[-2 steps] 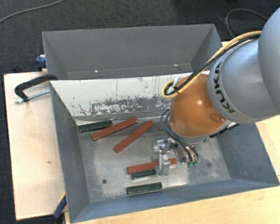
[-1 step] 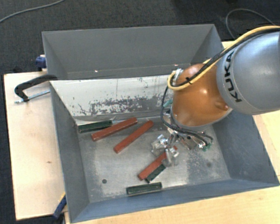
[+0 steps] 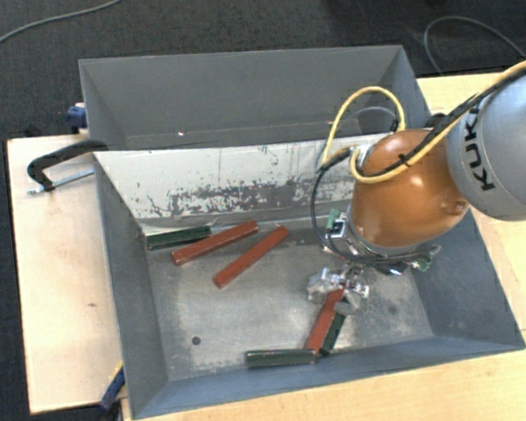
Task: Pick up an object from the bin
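My gripper (image 3: 339, 287) is low in the bin's right half, under the orange wrist cover. It sits right at the upper end of a red-brown stick (image 3: 324, 326) that slants down toward the front wall. A dark green stick (image 3: 333, 335) lies tight along that red one's right side. Another dark green stick (image 3: 278, 356) lies flat along the front wall, its right end meeting the red stick's lower end. Whether the red stick is gripped I cannot make out.
Near the back left of the floor lie two more red-brown sticks (image 3: 215, 243) (image 3: 251, 257) and a dark green one (image 3: 179, 235). The arm and its cables fill the bin's right side.
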Available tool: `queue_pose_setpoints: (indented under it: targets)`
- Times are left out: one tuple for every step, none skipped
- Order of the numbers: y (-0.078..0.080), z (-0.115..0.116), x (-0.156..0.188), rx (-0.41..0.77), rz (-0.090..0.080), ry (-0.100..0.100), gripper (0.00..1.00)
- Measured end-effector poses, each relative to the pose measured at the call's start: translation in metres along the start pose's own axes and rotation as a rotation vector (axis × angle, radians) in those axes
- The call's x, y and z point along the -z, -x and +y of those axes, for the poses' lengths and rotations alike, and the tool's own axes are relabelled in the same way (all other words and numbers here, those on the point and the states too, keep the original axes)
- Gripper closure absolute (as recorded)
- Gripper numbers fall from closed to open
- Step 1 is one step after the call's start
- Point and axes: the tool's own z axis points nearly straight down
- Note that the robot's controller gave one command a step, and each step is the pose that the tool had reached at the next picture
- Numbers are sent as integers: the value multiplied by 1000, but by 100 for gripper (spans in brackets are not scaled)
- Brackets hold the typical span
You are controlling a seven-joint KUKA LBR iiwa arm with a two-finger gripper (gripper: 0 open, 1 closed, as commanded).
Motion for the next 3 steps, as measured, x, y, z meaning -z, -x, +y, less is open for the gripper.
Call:
queue_pose_setpoints:
  targets:
    - [-23, -11, -2, 244, 5, 5, 100]
    - [-30, -18, 136, 291, 10, 8, 100]
    - [-30, -16, 131, 292, 12, 19, 0]
